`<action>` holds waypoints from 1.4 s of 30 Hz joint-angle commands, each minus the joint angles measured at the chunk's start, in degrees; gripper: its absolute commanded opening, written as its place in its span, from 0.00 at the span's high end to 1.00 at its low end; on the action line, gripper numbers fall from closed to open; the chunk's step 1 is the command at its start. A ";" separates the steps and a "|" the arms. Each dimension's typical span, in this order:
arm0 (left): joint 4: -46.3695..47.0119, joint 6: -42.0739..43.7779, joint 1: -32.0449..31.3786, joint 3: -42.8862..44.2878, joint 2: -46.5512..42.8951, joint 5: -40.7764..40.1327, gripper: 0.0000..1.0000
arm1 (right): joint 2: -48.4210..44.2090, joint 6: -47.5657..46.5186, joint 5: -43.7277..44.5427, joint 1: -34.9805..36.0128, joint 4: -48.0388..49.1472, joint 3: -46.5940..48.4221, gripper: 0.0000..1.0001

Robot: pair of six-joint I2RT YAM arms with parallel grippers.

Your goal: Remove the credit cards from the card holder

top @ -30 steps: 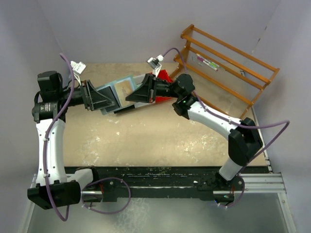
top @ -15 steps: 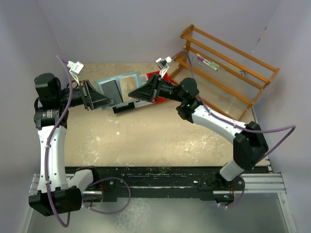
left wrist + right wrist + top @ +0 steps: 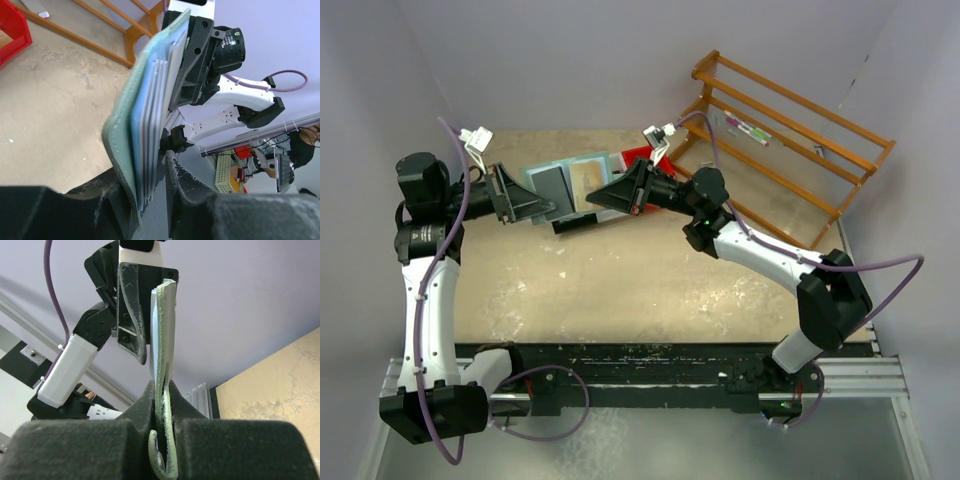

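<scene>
The mint-green card holder hangs opened out in the air between both grippers. Its pockets face up and show a grey card and a tan card. My right gripper is shut on the right cover beside the snap tab; the right wrist view shows this edge-on. My left gripper has its jaws round the left edge. In the left wrist view the cover lies against one finger, with a see-through gap between the pocket pages and the other finger.
A red bin sits just behind the right gripper. A wooden rack stands at the back right. A dark shape lies on the tan tabletop under the card holder.
Both grippers shifted slightly apart with the card holder. It now lies flatter and more spread open. The right arm's elbow has shifted only slightly.
</scene>
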 commanded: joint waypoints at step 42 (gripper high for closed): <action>-31.23 38.75 0.49 12.05 4.42 0.07 1.00 | 0.93 -20.29 1.61 5.48 -39.25 20.63 0.47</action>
